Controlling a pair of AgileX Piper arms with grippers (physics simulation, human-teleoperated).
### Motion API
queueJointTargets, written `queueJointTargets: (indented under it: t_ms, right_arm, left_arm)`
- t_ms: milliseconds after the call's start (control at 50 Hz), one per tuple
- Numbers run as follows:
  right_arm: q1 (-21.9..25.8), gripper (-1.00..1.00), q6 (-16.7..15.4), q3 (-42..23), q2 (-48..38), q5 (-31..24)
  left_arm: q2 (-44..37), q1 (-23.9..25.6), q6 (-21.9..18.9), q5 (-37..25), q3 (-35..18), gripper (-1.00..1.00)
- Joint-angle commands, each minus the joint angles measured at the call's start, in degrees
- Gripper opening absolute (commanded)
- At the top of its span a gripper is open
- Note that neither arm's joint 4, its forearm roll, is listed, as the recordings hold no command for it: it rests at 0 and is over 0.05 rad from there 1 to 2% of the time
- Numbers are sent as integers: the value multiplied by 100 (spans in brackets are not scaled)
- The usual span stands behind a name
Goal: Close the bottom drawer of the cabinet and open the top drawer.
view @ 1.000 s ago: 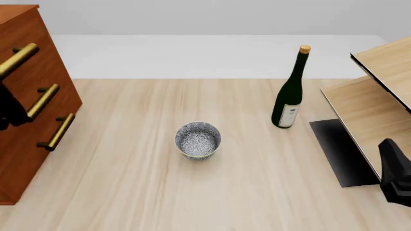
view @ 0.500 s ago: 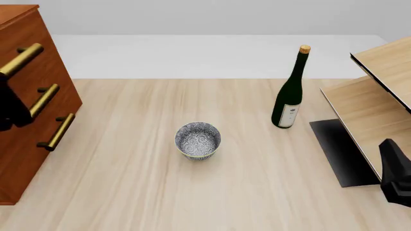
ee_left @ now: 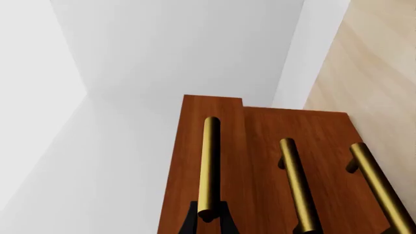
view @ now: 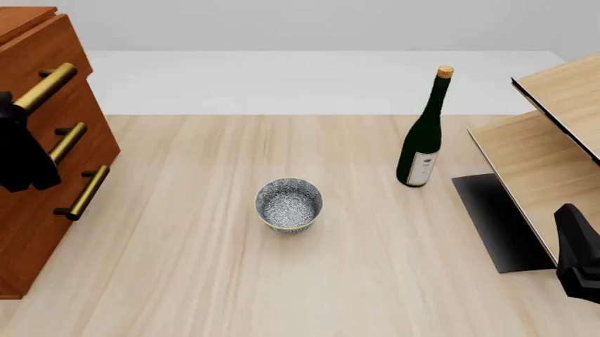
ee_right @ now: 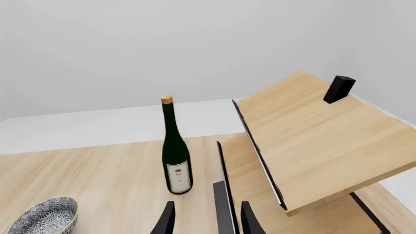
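The reddish-brown cabinet (view: 21, 15) stands at the table's left edge. Its top drawer (view: 58, 48) juts out a little past the two below it, and in the left wrist view the top drawer (ee_left: 195, 146) steps forward of the other fronts. My left gripper (ee_left: 208, 217) is shut on the near end of that drawer's brass handle (ee_left: 210, 161); in the front view the left gripper (view: 13, 107) holds the handle (view: 49, 83). The bottom drawer (view: 42, 235) sits flush with the middle one, its handle (view: 83, 191) showing. My right gripper (ee_right: 208, 222) is open and holds nothing, low at the right (view: 577, 263).
A patterned bowl (view: 289, 203) sits mid-table. A dark wine bottle (view: 422, 140) stands upright to its right. A pale wooden shelf unit (view: 553, 161) with a black base panel (view: 497, 221) fills the right edge, close to my right gripper.
The top drawer has slid out from the cabinet front, its handle moving toward the table's middle with my left gripper on it. The right arm has not moved.
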State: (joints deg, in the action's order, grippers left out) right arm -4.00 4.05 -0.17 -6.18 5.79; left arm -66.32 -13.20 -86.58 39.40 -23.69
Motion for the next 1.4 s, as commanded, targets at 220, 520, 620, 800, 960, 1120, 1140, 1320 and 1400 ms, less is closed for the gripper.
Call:
queueJointTargets:
  t_ms: [220,520,620,800,960,1120,1140,1320,1400]
  right_arm:
    - [-12,100,17,1,4,-1]
    - [-24,100,43,-3,-63,59]
    - [-23,100,55,-6,-118,109]
    - [-21,100,64,-13,-183,166]
    - [-20,100,65,-13,-189,171]
    - [-19,100,65,-10,-160,147]
    - [-20,100,64,-9,-154,143]
    - [-23,100,64,-7,-130,121]
    - [-24,100,63,-7,-137,127]
  left_arm:
    - [-11,499,-131,105,-13,-100]
    - [-56,777,-136,96,-53,-100]
    - [-41,817,-144,82,-53,-100]
    - [-27,878,-152,80,-35,-100]
    - [-45,923,-134,72,-72,-100]
    - [-34,993,-110,50,-94,-100]
    - [-47,1002,-113,58,-97,-100]
    - [-77,1009,-73,37,-149,-100]
    - [-87,998,-80,49,-135,-100]
